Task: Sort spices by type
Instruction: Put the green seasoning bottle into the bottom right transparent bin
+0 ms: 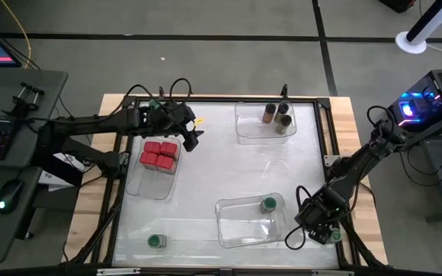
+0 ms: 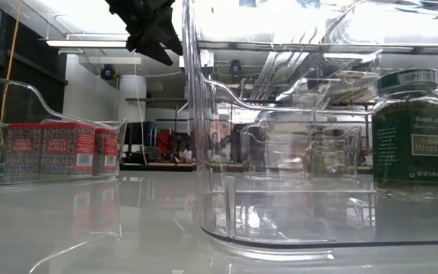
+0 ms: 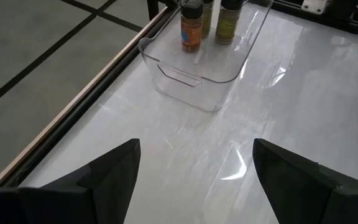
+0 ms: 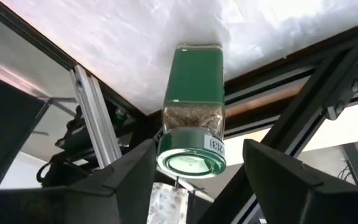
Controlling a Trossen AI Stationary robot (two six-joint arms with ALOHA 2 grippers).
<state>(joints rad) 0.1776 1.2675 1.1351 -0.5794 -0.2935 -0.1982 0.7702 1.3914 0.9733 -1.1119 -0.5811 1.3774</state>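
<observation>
Several red boxes point(image 1: 158, 153) sit in a clear tray at the table's left, also seen as red boxes point(image 2: 52, 148) in the low view. Brownish jars point(image 1: 276, 115) stand in the far tray. One green-lidded jar point(image 1: 268, 205) stands in the near tray; another green-lidded jar point(image 1: 156, 241) stands loose near the near edge. A third green-lidded jar point(image 4: 191, 118) stands by the near right corner. My right gripper point(image 4: 194, 180) is open over it, a finger on either side of its lid. My left gripper point(image 1: 190, 132) hangs open above the table beside the red tray, holding nothing.
Three clear trays lie on the white table: left tray point(image 1: 140, 188), far tray point(image 1: 244, 130), near tray point(image 1: 236, 226). The near tray's wall point(image 2: 204, 152) fills much of the low view. Black frame rails point(image 4: 92, 106) run close to the right gripper's jar. The table's middle is bare.
</observation>
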